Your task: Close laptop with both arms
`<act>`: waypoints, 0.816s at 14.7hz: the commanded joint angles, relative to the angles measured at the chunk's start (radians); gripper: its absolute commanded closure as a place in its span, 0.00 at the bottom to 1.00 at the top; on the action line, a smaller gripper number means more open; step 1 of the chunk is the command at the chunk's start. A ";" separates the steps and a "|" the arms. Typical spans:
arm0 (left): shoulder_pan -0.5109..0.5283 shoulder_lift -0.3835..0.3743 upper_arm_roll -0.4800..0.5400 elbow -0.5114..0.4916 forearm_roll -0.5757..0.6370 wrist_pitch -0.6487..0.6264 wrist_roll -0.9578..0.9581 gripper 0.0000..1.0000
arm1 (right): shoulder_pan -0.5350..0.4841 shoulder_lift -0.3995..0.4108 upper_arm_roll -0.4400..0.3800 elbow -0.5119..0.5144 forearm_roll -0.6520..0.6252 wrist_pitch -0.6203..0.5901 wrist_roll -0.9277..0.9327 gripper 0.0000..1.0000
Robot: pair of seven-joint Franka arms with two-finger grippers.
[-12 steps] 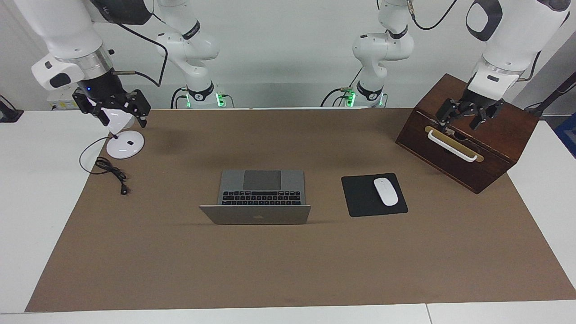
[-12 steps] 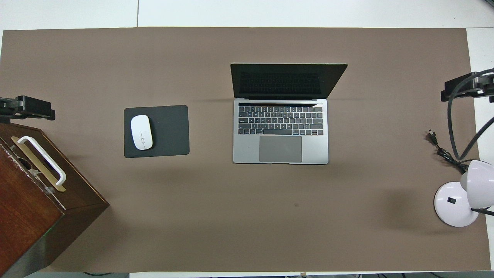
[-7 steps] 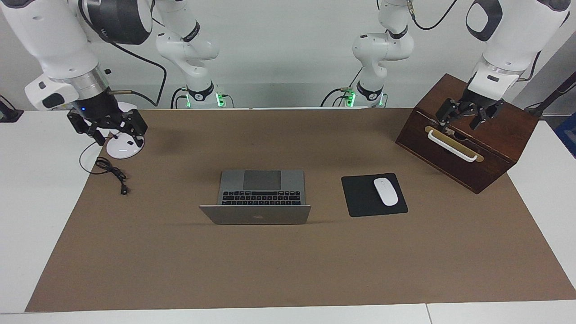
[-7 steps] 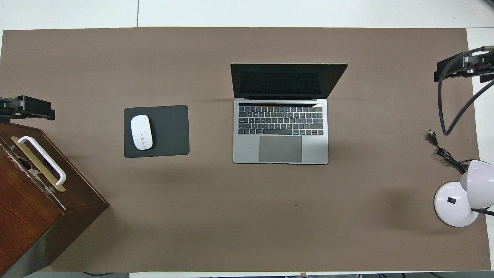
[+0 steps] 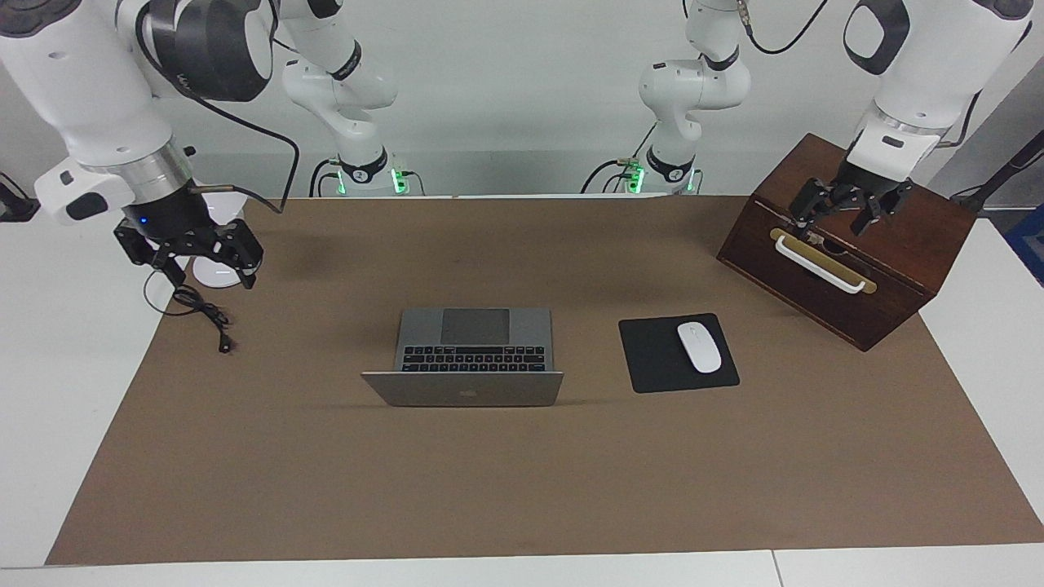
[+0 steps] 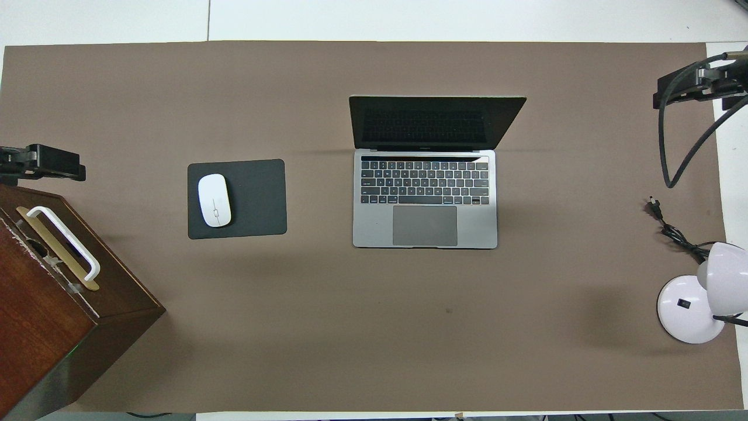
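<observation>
My right gripper (image 5: 189, 254) has come down and forward since the earlier frame; it now hangs beyond the black cable (image 5: 202, 314), in front of the white lamp base (image 6: 689, 309). Its jaws stand wide and hold nothing. My left gripper (image 5: 844, 214) has not moved; it hangs just beyond the wooden box (image 5: 848, 269), past the white handle (image 5: 818, 263), jaws also wide and empty.

The laptop (image 5: 473, 352) stands open near the middle of the brown mat (image 5: 522, 489), its screen upright and the lid's logo turned away from me. From the laptop in the facing view, the right gripper is at about 10 o'clock and the left gripper at about 2 o'clock, both well apart from it. The black mouse pad (image 5: 652, 359) with the white mouse (image 5: 700, 347) lies at 3 o'clock beside the laptop.
</observation>
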 commanded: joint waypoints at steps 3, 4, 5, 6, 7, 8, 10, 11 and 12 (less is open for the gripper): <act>-0.072 -0.013 -0.004 -0.035 -0.016 0.083 -0.003 0.00 | -0.010 0.005 0.014 0.026 0.002 -0.022 0.007 0.01; -0.094 -0.016 -0.004 -0.044 -0.016 0.083 -0.024 0.00 | -0.009 -0.010 0.011 0.024 0.002 -0.040 0.005 0.01; -0.097 -0.018 -0.005 -0.047 -0.016 0.086 -0.067 0.00 | -0.009 -0.039 0.011 0.007 0.002 -0.048 0.005 0.01; -0.099 -0.018 -0.007 -0.049 -0.016 0.086 -0.117 0.00 | -0.009 -0.072 0.011 -0.031 0.002 -0.053 0.007 0.01; -0.106 -0.021 -0.007 -0.052 -0.016 0.090 -0.142 0.00 | -0.009 -0.107 0.012 -0.075 0.000 -0.057 0.009 0.01; -0.111 -0.022 -0.007 -0.058 -0.016 0.093 -0.148 0.00 | -0.009 -0.133 0.014 -0.111 0.000 -0.067 0.009 0.01; -0.146 -0.030 -0.005 -0.073 -0.016 0.106 -0.179 0.00 | -0.009 -0.152 0.015 -0.131 0.000 -0.084 0.010 0.01; -0.149 -0.035 -0.007 -0.091 -0.016 0.109 -0.194 0.00 | -0.010 -0.152 0.015 -0.134 0.000 -0.076 0.010 0.01; -0.158 -0.044 -0.007 -0.107 -0.016 0.119 -0.196 0.10 | -0.010 -0.155 0.015 -0.138 0.000 -0.071 0.013 0.01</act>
